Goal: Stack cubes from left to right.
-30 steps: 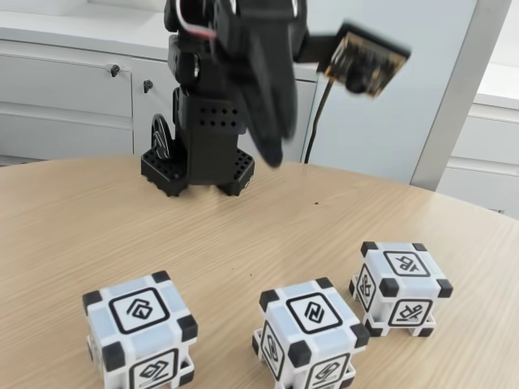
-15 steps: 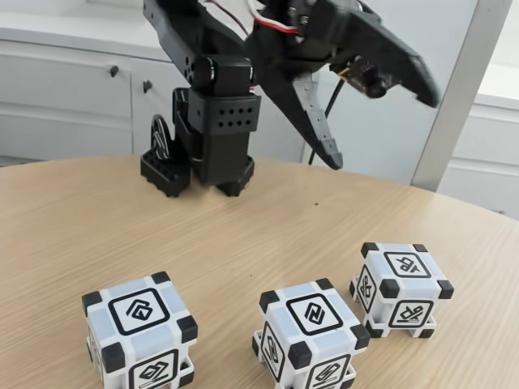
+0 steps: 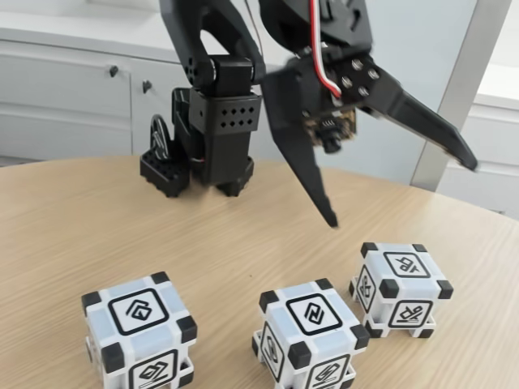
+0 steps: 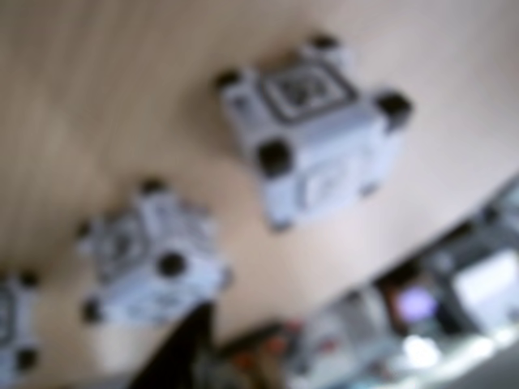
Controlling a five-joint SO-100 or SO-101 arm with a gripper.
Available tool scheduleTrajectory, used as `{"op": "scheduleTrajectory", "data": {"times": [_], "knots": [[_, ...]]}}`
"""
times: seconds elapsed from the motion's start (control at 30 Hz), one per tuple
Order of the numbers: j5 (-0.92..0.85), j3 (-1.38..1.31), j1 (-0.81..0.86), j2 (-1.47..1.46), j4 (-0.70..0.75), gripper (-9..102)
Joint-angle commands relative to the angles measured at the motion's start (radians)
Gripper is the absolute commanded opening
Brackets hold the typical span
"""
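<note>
Fixed view: three cubes are sitting apart in a row on the wooden table (image 3: 97, 227), all below the gripper (image 3: 401, 194): left cube (image 3: 139, 330) farthest from it, middle cube (image 3: 310, 332), right cube (image 3: 400, 288) nearest beneath. The gripper is hanging above them, jaws spread wide, gripping nothing.

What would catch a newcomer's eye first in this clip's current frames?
The black gripper hangs wide open above the wooden table, over the right cube in the fixed view. Below it, three white cubes with black corners stand in a row, unstacked: the left cube, the middle cube and the right one.
</note>
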Motion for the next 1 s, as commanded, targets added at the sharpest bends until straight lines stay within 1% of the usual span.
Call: {"op": "scheduleTrajectory", "data": {"times": [0.0, 0.07, 0.2, 0.43, 0.67, 0.77, 0.97], "knots": [[-0.028, -0.075, 0.008, -0.075, -0.084, 41], [-0.069, -0.083, 0.008, -0.12, -0.107, 41], [-0.158, -0.083, 0.008, -0.198, -0.109, 41], [-0.206, -0.084, 0.008, -0.279, -0.118, 42], [-0.112, -0.095, 0.003, -0.339, -0.12, 42], [-0.061, -0.149, 0.003, -0.387, -0.12, 42], [-0.021, -0.27, 0.006, -0.488, -0.106, 42]]}}
